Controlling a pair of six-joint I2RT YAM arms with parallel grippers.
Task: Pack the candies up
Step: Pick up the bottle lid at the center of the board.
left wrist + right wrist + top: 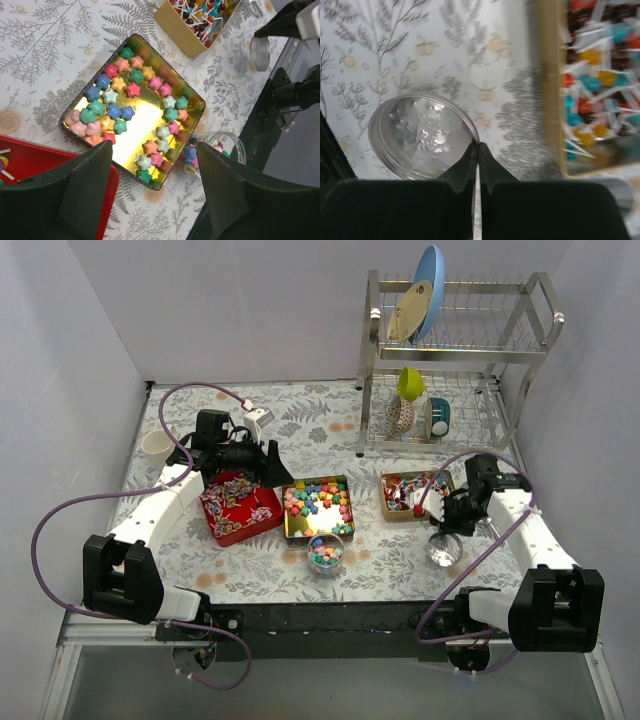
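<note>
Across the middle of the left wrist view, star-shaped candies lie flat along the walls of a gold tin, just above the left gripper, whose fingers stand wide apart holding nothing. The stars have no long axis, and the tin's middle is bare. A red tin sits lower left, a glass cup lower right, and open patterned cloth upper left. The right gripper is closed on the rim of a metal lid. Stick candies lie upper right.
</note>
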